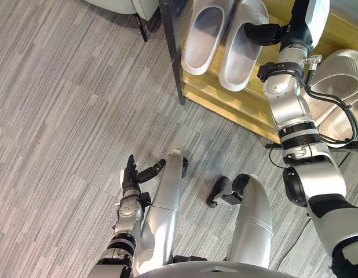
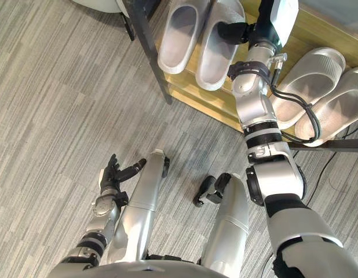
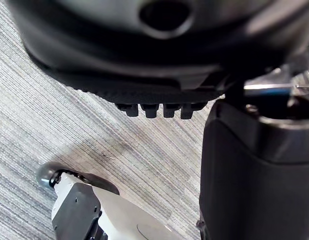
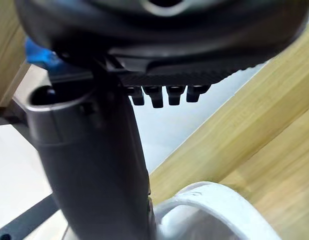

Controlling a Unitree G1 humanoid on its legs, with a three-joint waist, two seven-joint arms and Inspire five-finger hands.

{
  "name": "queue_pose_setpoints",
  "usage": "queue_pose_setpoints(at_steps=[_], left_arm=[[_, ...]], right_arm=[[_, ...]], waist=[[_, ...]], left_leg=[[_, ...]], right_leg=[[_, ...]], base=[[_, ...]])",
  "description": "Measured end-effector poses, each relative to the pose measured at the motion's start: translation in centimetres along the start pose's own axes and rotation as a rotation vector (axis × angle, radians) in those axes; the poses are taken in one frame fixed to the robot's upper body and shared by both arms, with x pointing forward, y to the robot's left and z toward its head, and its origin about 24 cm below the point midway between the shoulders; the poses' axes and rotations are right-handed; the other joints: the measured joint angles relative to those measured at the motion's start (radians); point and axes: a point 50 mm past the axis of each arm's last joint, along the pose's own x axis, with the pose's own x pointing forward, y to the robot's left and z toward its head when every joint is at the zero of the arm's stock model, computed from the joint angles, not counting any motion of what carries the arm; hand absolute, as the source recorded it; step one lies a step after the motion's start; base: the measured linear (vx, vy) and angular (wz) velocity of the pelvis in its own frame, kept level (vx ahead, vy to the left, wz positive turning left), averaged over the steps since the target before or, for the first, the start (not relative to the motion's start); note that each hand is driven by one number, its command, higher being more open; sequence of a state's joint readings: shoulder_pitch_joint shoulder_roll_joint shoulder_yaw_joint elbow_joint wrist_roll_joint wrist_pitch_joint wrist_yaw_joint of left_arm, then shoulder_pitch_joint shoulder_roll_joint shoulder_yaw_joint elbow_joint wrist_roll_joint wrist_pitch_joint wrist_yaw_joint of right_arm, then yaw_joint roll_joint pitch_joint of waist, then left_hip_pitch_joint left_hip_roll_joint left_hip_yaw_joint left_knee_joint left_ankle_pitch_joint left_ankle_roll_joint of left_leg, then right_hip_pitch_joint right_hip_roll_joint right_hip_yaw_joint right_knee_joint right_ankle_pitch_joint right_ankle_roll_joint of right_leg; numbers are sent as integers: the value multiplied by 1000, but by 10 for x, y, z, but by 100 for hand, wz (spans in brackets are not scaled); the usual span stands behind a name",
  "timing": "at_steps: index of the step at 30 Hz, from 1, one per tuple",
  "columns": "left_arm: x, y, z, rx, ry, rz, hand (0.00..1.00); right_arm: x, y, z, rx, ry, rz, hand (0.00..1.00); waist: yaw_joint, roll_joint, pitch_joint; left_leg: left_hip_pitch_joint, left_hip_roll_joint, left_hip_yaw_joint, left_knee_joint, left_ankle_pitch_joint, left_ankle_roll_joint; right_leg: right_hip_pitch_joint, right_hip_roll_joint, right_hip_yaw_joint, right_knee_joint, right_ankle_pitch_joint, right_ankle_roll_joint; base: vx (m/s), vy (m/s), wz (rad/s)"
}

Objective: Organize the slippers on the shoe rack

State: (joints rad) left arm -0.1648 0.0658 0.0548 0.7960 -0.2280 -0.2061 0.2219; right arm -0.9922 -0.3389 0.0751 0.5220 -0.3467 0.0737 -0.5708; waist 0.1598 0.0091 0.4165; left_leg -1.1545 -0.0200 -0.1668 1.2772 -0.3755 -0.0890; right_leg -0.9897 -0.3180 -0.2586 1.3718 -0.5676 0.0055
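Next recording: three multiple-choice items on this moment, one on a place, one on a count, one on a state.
1. Where is the right hand? A) down on the floor B) at the left pair of slippers C) at the right pair
2. How many slippers lie on the shoe rack? A) two B) four C) six
3. The left hand is: A) shut on a slipper B) a fist C) open, empty

1 B: it reaches up to that pair on the shelf.
2 B: two pairs lie there.
3 C: straight fingers, nothing held.
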Motion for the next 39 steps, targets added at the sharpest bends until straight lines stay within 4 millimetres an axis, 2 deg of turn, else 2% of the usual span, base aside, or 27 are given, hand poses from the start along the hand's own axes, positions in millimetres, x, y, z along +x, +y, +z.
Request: queue_pose_setpoints(at_steps=[6, 13, 18, 22, 24, 26, 31, 39], left_arm=[[1, 7, -7, 26, 58, 20, 100], [1, 10, -8, 25, 75, 36, 100], [1, 14, -11, 8, 97, 63, 100], [1, 15, -12, 25, 95, 69, 100], [1, 16, -12, 20, 97, 76, 100], [1, 19, -12, 21, 100, 84, 100], [1, 20, -12, 17, 100, 83, 100], [2, 22, -11, 2, 99, 76, 100]], right_arm=[[-68, 24, -13, 221, 112, 68, 100], [-102, 22, -30, 294, 208, 73, 100], [-146, 24, -40, 372, 329, 51, 100], [-167, 27, -48, 399, 407, 50, 100], [-170, 27, -48, 455, 416, 48, 100], [-172, 26, -49, 592, 442, 55, 100], [-170, 25, -48, 812, 458, 65, 100], [-166, 31, -45, 951, 463, 132, 100]], waist=[[-7, -2, -1], [-17, -2, -1], [-30, -2, -1], [-31, -2, -1], [-32, -6, 1], [-32, -12, 2], [-32, -15, 3], [-30, -23, 8]], left_leg=[[43, 18, 17, -18, -1, 2], [59, 22, 19, -24, -2, 3], [72, 31, 20, -36, -3, 2], [78, 36, 21, -41, -5, -1], [84, 38, 24, -46, -5, -1], [95, 42, 25, -51, -6, -3], [98, 48, 25, -54, -8, -4], [108, 47, 26, -57, -8, -5]], right_leg=[[38, 7, 5, -16, 0, 0], [52, 12, 5, -23, 0, 0], [64, 21, 3, -40, 1, 2], [68, 26, 4, -45, 2, 2], [71, 28, 6, -49, 3, 3], [81, 32, 5, -56, 4, 3], [84, 37, 5, -63, 6, 3], [94, 36, 5, -63, 5, 3]], base=[[17, -11, -2], [8, -6, -1], [47, -14, -3], [22, -10, -2], [26, -13, -4], [31, -13, -4], [27, -7, -3], [0, 0, 0]])
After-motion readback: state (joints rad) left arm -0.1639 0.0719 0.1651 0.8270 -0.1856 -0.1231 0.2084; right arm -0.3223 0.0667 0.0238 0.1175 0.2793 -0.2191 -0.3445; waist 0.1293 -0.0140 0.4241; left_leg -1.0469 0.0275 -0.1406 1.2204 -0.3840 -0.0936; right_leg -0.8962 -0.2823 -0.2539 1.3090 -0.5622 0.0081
